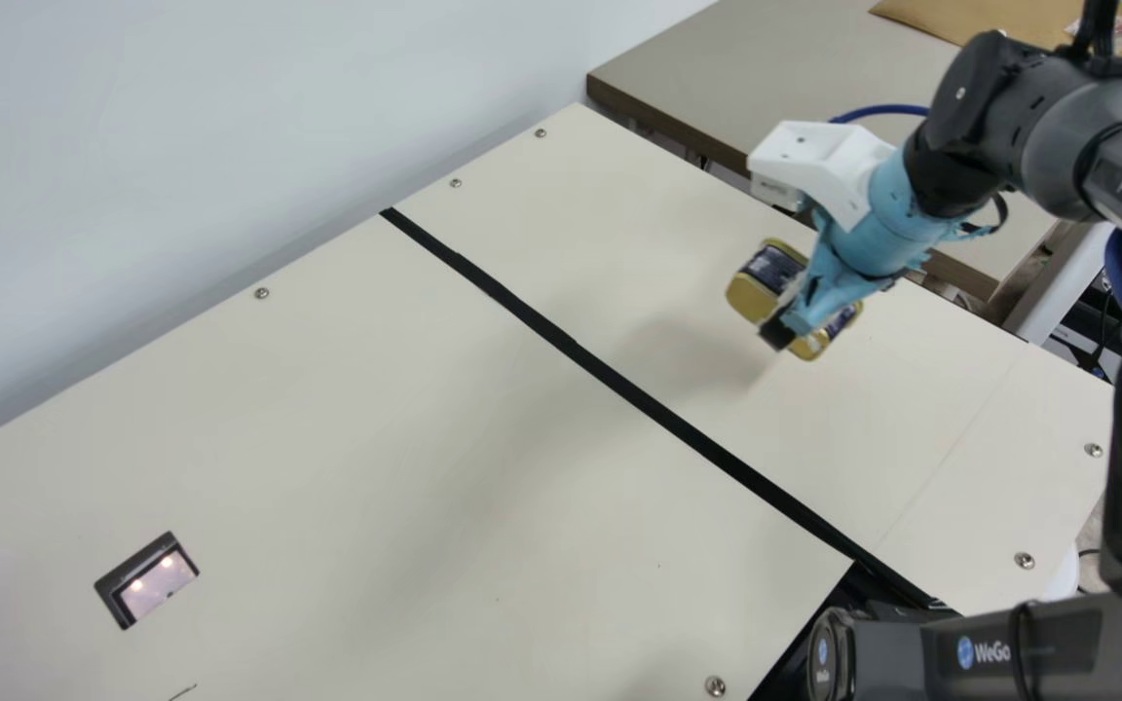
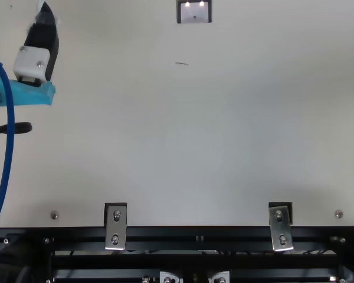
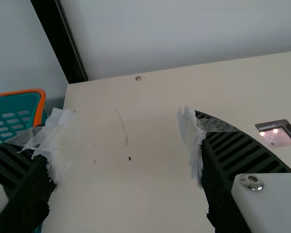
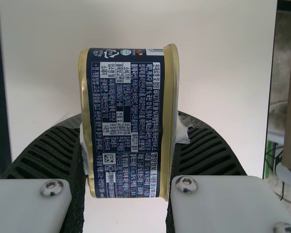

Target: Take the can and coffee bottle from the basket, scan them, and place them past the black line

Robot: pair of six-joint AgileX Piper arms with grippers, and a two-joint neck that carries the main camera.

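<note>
Cream table (image 1: 483, 389) | right gripper (image 1: 783, 310) | jaws closed on can (image 4: 126, 121) | aloft

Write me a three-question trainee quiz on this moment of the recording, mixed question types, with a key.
1. Multiple choice: Which gripper holds the can?
A) the left gripper
B) the right gripper
C) both grippers

2. True or false: The left gripper is shut.

3. Fill in the blank: In the main view, the can is to the ____ of the black line.

Key: 1. B; 2. false; 3. right
</note>
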